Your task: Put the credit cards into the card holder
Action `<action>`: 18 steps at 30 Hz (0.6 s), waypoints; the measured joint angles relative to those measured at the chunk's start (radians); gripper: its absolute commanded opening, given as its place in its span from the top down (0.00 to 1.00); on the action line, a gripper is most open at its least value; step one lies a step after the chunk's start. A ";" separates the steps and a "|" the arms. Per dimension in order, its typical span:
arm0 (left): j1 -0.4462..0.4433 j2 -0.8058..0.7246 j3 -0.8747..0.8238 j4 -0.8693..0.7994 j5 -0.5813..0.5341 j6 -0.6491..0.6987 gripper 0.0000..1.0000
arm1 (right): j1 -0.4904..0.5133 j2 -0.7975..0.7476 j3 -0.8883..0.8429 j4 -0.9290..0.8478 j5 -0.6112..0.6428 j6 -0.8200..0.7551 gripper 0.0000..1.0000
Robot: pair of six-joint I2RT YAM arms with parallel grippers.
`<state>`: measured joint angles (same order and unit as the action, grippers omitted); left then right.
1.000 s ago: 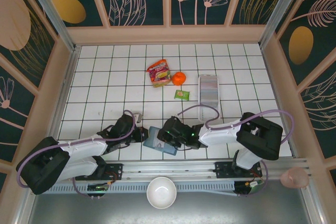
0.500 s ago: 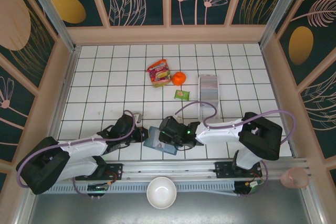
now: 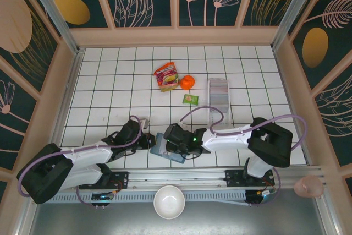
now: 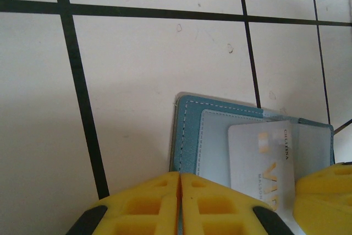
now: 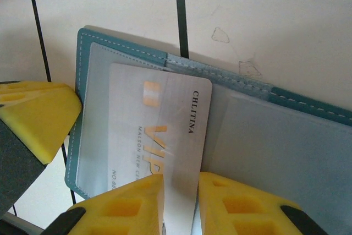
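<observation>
White tiles with black grid lines across the table [image 3: 99,81], seen from above. Left gripper [image 3: 149,142] and right gripper [image 3: 166,140] close together near the front edge, both over the card holder [image 3: 166,154]. Card holder lying open and flat between the two arms, just ahead of the front rail. Farther back and well apart from the holder: a red and yellow snack packet [image 3: 166,76], an orange [image 3: 187,82] just beside the packet, a small green packet [image 3: 190,99] and a clear plastic tray [image 3: 218,94]. Below the table edge, between the arm bases, a white bowl [image 3: 169,202].

From the left wrist: yellow pads [image 4: 137,210] of the left gripper pressed together with no gap, nothing visible between them, sitting at the near edge of the teal holder. Pale blue-grey lining inside a stitched teal border. Silver-white credit card [image 4: 258,163] lying on that lining, gold lettering on its face. Yellow finger [image 4: 324,196] of the right gripper at the right edge, just beside the card.

From the right wrist: yellow fingers [image 5: 118,207] of the right gripper nearly together, only a narrow slit between, the card's near end showing through the slit and running beneath them. Cannot tell whether clamped on the card or only resting on top. Card on the holder's left half, large gold VIP on its face, CHLITINA printed along its right edge. Left gripper's yellow finger touching the holder's left border.
</observation>
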<state>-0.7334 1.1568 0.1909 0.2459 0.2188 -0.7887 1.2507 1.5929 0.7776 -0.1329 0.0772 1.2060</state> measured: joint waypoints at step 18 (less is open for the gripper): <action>0.000 -0.001 0.000 0.000 0.000 -0.001 0.91 | 0.010 0.095 0.085 -0.003 -0.025 -0.038 0.78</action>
<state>-0.7334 1.1557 0.1909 0.2462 0.2188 -0.7895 1.2602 1.6878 0.8631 -0.1360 0.0521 1.1683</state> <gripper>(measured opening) 0.090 0.222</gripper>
